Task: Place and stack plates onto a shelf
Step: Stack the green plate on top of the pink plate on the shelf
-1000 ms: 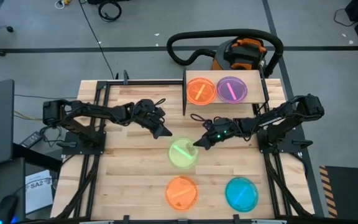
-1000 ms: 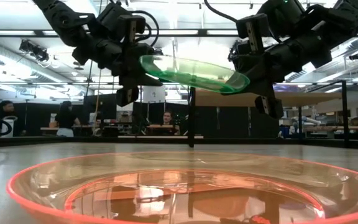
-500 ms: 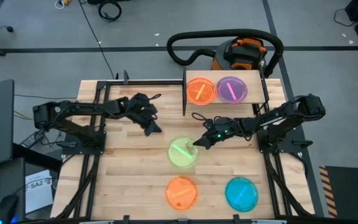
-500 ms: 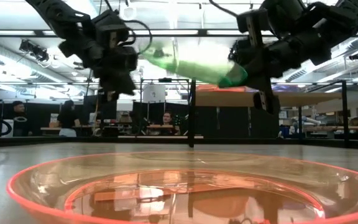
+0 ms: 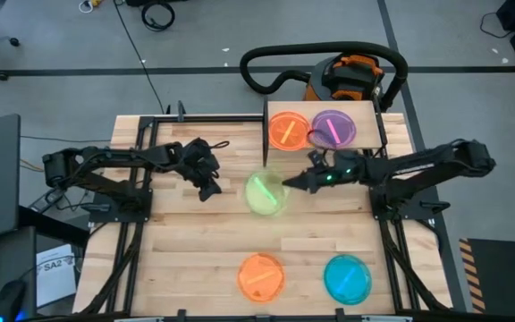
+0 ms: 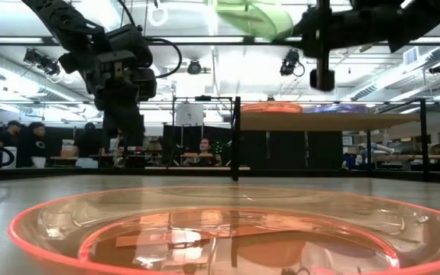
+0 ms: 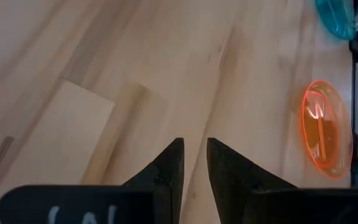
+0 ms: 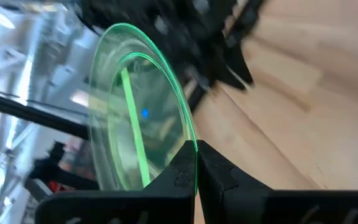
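A green plate (image 5: 264,192) hangs in the air in front of the shelf (image 5: 369,112), with my right gripper (image 5: 286,188) shut on it. It shows tilted at the top of the low view (image 6: 254,15). An orange plate (image 5: 288,131) and a purple-pink plate (image 5: 333,129) lie flat on the shelf board. Another orange plate (image 5: 260,275) and a blue plate (image 5: 347,278) lie on the table near its front edge. My left gripper (image 5: 211,191) hovers left of the green plate, apart from it. Its fingers stand slightly open with nothing between them (image 7: 193,155). My right gripper pinches the green plate's rim (image 8: 190,138) between its two fingers, on the side of the plate that faces the table's right edge. The fingers come nearly level from the right. The plate is lifted clear of the table and tilted, sticking out beyond the fingertips.
The shelf's black frame post (image 5: 266,134) stands just beyond the held plate. A black and orange vacuum with its hose (image 5: 347,76) sits behind the table. The low view shows the near orange plate (image 6: 205,229) large in the foreground, and people stand in the room beyond.
My right gripper has risen and gone toward the far edge and the shelf, carrying the green plate higher above the table. My left gripper has drawn back toward the table's left edge, away from the plate's left rim, and has turned.
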Controlling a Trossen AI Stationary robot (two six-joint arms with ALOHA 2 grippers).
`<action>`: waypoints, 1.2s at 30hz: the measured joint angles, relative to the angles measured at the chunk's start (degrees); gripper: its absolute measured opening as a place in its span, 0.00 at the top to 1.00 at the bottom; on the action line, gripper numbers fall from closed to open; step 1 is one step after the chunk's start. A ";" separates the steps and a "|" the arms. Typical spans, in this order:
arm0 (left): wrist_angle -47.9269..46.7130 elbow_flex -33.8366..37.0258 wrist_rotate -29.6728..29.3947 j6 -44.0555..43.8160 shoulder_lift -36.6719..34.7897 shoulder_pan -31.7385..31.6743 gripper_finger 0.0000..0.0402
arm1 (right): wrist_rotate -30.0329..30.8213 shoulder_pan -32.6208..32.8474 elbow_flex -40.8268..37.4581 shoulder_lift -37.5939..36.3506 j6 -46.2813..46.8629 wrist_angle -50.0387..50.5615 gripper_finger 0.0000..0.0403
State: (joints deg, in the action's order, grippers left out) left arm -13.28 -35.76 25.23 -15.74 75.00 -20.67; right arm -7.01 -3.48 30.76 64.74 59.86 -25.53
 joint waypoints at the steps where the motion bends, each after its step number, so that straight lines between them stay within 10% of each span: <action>1: 0.83 0.38 -0.03 -0.04 0.00 0.00 0.81 | 0.00 -0.77 0.00 -1.51 0.00 0.02 0.98; 21: 3.21 1.36 -0.12 -0.09 0.00 0.00 0.81 | -2.06 -17.26 0.20 -26.31 -0.04 14.41 0.98; 36: 6.26 1.36 -0.12 -1.65 0.01 0.00 0.81 | 10.69 -29.29 37.66 -23.38 -20.12 77.68 0.98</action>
State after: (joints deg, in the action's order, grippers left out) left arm -7.02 -34.39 25.10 -17.39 75.01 -20.67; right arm 3.69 -32.77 68.42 41.36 39.74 52.16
